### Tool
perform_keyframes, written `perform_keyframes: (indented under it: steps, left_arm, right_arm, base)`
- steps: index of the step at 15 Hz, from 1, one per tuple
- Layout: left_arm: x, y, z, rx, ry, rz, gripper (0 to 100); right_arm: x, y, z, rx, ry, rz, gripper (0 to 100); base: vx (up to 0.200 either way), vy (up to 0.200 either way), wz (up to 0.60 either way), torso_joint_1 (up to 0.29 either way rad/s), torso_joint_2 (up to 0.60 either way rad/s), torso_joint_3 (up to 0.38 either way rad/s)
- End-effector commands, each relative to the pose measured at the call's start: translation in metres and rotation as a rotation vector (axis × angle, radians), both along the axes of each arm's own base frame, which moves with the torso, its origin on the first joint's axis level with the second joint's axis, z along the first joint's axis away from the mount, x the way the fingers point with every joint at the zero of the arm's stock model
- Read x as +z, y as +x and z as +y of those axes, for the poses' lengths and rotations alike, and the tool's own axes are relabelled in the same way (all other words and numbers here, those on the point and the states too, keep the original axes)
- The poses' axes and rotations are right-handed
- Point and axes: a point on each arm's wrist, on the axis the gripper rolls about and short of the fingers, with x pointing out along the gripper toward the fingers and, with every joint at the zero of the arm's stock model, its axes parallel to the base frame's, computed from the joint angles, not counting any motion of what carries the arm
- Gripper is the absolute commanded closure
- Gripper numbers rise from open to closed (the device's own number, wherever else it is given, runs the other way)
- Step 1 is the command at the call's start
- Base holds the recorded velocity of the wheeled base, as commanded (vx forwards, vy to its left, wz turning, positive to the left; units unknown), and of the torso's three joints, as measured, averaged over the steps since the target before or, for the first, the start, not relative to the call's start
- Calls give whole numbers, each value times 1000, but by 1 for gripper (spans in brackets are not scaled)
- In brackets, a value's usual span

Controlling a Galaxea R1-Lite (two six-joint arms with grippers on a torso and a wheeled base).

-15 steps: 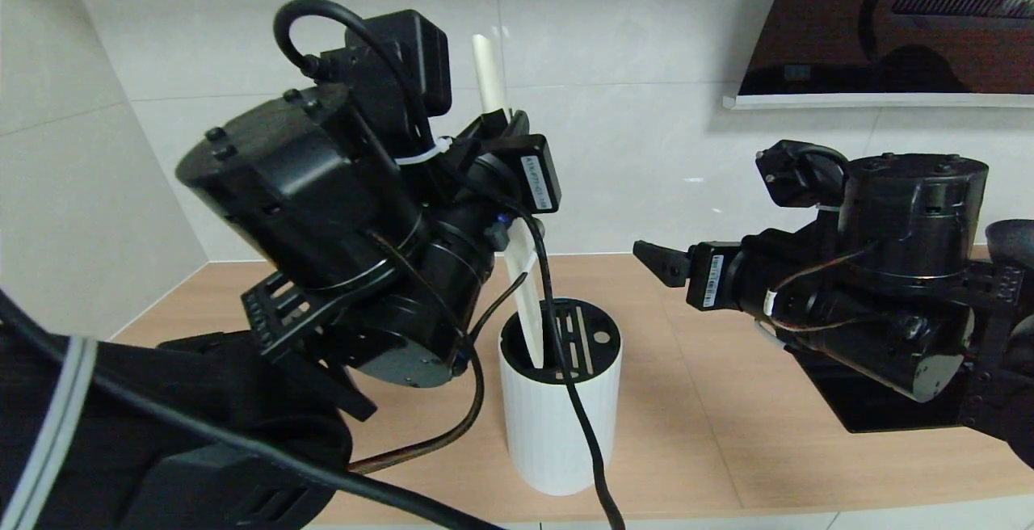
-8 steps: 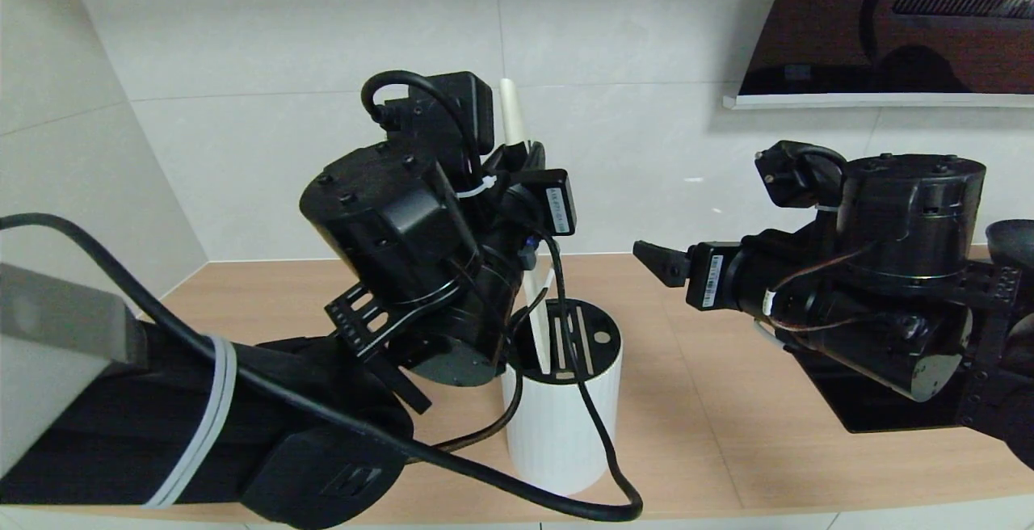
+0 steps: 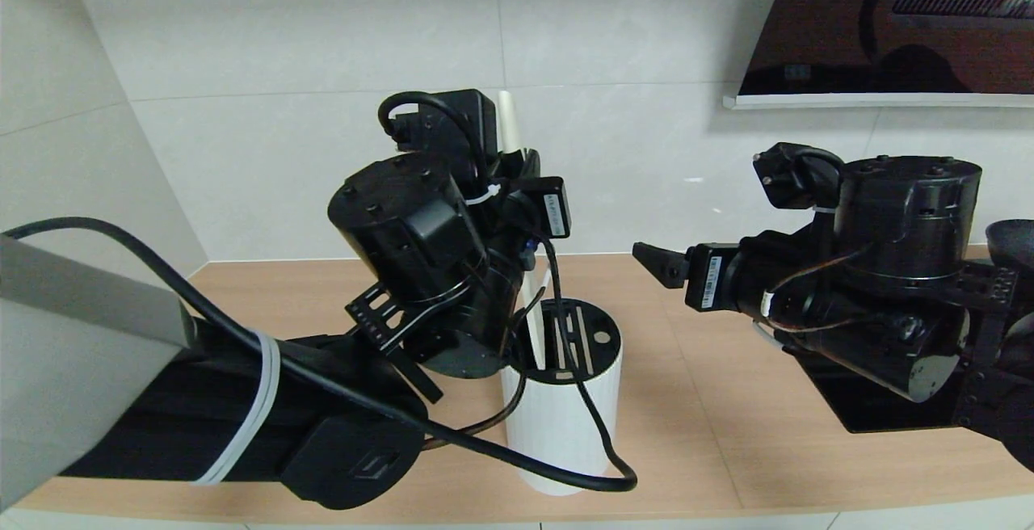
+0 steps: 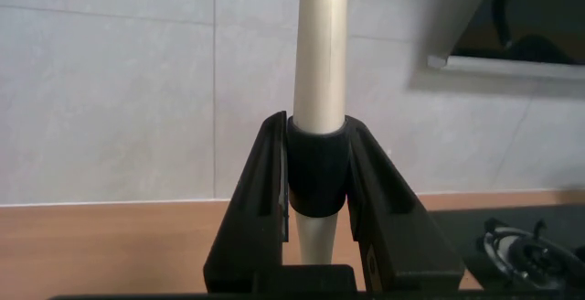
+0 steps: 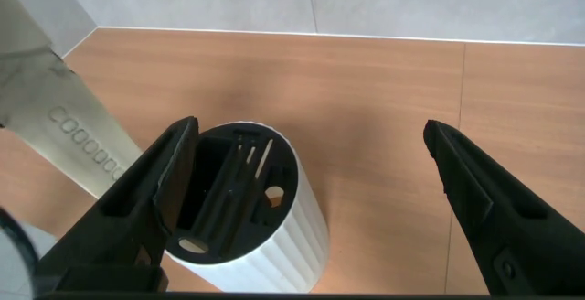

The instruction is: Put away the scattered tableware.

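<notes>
At the far left the tiled side wall (image 3: 65, 150) meets the back wall in a corner, and the wooden surface (image 3: 266, 296) begins at its foot. The left gripper (image 3: 518, 165) hangs above the surface's middle, its jaws clamped on the round handle of a cream utensil (image 4: 320, 53). The utensil stands nearly upright, its top clear of the jaws against the back wall. Its flat lower part slopes down into the opening on the left side of the holder's black slotted top. The white ribbed holder (image 3: 561, 417) stands upright close to the surface's front edge, with bare wood behind it up to the back wall. To its right lies an open stretch of wood, and over that stretch the right gripper (image 5: 311, 131) hovers, pointing toward the holder, jaws wide apart and holding nothing, well clear of the holder's rim. Farther right a black cooktop (image 3: 868, 413) is set into the surface. A dark range hood (image 3: 888, 21) hangs on the wall above it.
</notes>
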Motion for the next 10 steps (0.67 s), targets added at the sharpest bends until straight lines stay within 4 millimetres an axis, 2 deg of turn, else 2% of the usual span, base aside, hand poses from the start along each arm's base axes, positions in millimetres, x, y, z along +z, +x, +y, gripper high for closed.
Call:
perform_keyframes:
  steps: [1, 10]
  left_arm:
    - [-3, 4, 1, 10, 3, 4, 100]
    - [-19, 14, -6, 11, 14, 21, 100]
  right_arm:
    - [0, 0, 0, 0, -1, 1, 0]
    - [-4, 0, 1, 2, -6, 7, 0]
  base:
    - [0, 0, 0, 0, 0, 0]
    - [0, 0, 0, 0, 0, 0]
